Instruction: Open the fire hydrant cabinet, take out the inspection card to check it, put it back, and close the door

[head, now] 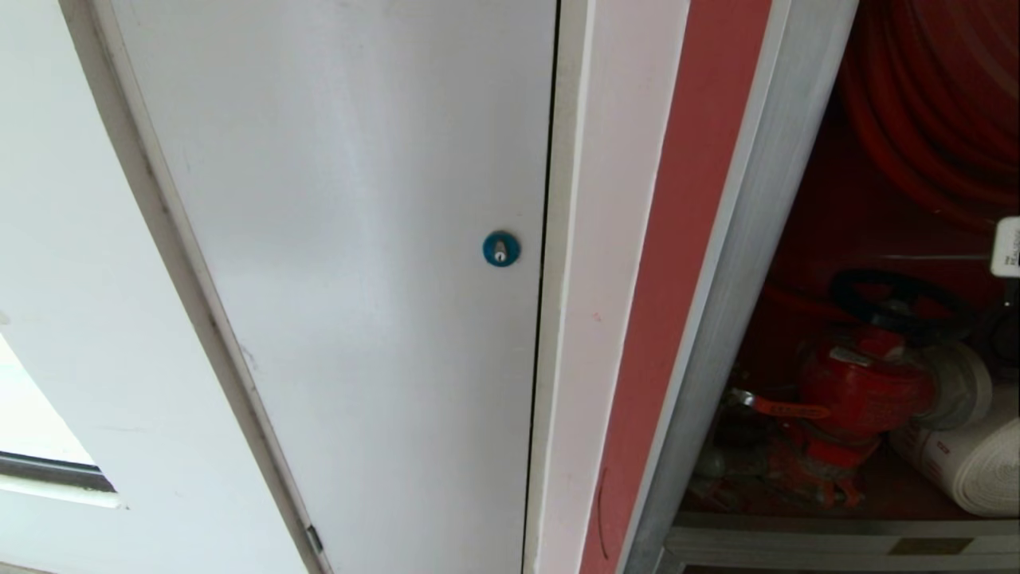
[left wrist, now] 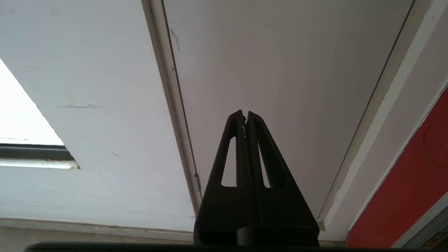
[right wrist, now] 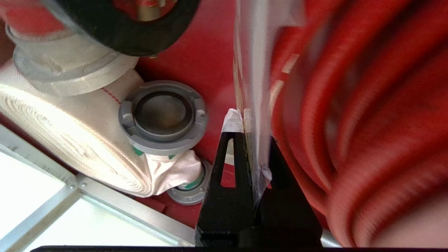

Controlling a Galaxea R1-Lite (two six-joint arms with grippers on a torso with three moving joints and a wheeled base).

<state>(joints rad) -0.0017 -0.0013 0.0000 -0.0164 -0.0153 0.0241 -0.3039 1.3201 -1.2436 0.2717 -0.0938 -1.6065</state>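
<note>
Your right tool (right wrist: 245, 120) is pinched tight on the card (right wrist: 252, 70), which you see edge-on in the right wrist view as a thin pale sheet running away from the fingertips. Tool and card are inside the cabinet (head: 721, 271), between the valve side and the red hose coil (right wrist: 367, 122).

Taking the valve (head: 865, 391) as your landmark: its black handwheel (head: 896, 299) sits on top of it. Its silver outlet (right wrist: 66, 66) points toward the rolled white hose (right wrist: 70, 140), which lies just beside it on the cabinet's red floor. A grey coupling (right wrist: 162, 117) rests against the hose roll, on the side facing the card. The red hose coil hangs above the valve and fills the upper part of the opening. In the head view a small white piece (head: 1008, 247) shows at the frame's edge, above the valve; you cannot tell from that view what it is.

The cabinet is open and the door shows at the lower left of the right wrist view. A silver frame post and a red strip (head: 677, 263) bound the opening on the side nearest the valve.

Beyond that strip is a white panel (head: 351, 263) with a blue round lock (head: 501, 249). Your left tool (left wrist: 245, 117) is closed on nothing and points at that panel, well apart from the cabinet.
</note>
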